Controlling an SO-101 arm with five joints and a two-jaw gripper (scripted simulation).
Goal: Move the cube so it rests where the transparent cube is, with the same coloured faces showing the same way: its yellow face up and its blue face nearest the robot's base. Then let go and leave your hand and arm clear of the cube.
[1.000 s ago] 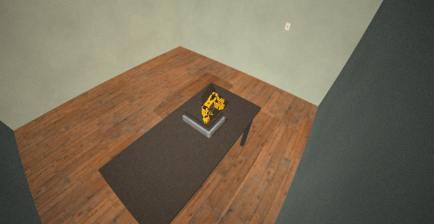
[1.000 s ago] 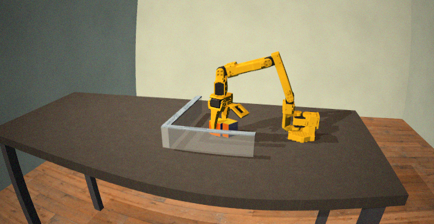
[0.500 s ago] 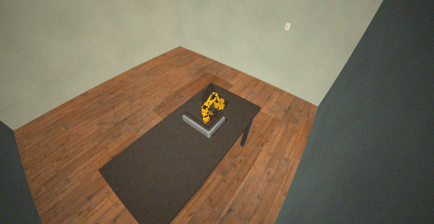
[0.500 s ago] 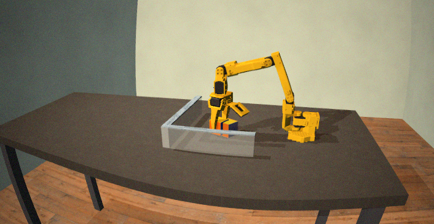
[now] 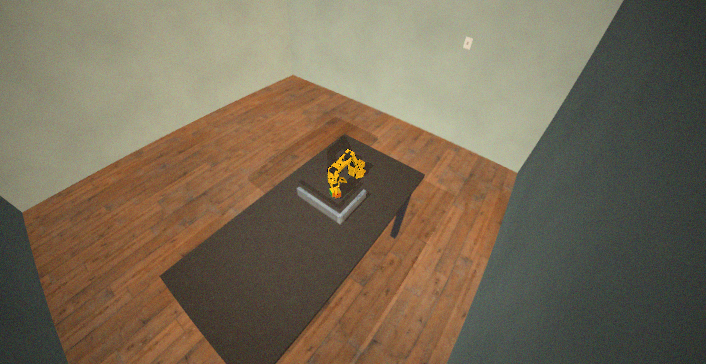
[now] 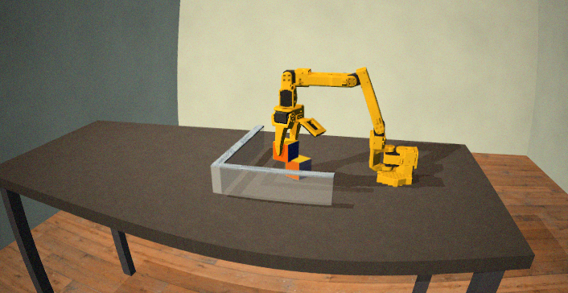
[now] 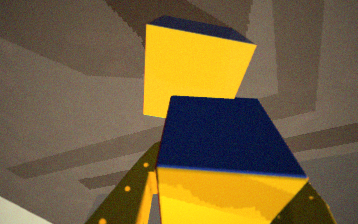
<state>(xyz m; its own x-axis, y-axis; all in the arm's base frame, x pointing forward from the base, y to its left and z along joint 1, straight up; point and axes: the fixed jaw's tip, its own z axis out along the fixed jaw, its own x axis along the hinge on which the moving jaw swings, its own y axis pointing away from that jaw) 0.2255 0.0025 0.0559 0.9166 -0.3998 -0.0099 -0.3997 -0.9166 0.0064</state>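
Note:
My gripper (image 6: 285, 146) points straight down and is shut on the cube (image 6: 286, 150), which hangs a little above the table. From the exterior view the cube shows an orange face on the left and a dark blue face on the right. In the wrist view the cube (image 7: 227, 150) fills the lower middle between my fingers, with a blue face above a yellow one. The transparent cube (image 6: 298, 167) rests on the table just right of and below the held cube, yellow face up. It also shows in the wrist view (image 7: 192, 67). In the top view the gripper (image 5: 335, 192) is tiny.
A low grey L-shaped wall (image 6: 272, 183) stands on the dark table in front of and to the left of both cubes; it also shows in the top view (image 5: 332, 206). The robot's base (image 6: 396, 167) sits to the right.

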